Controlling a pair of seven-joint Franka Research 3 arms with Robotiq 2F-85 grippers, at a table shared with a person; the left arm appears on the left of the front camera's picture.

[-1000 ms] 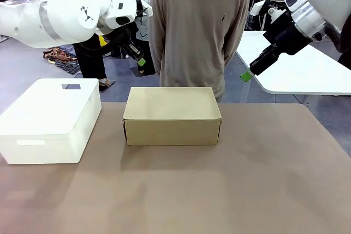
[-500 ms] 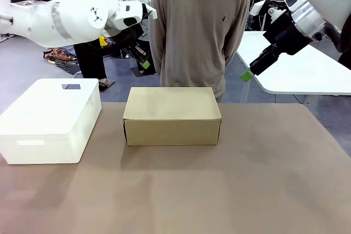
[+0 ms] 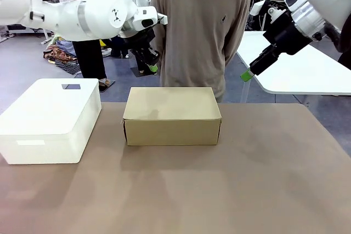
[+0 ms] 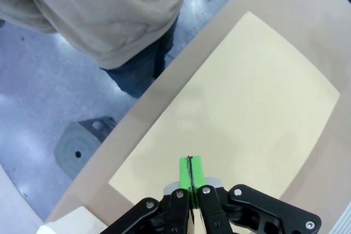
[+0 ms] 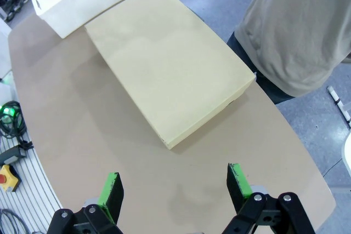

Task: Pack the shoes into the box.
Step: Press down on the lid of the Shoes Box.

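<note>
Here the box [image 3: 172, 115] sits shut mid-worktop [image 3: 247, 179] before the person [image 3: 198, 26], so its lid likely needs lifting first. The left gripper [image 3: 153, 68] hovers above its far edge, fingers pressed together; the right gripper [image 5: 174, 184] waits high, fingers spread, holding nothing.

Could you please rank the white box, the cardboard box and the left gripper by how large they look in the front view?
1. white box
2. cardboard box, close to it in size
3. left gripper, clearly smallest, though farther back
</note>
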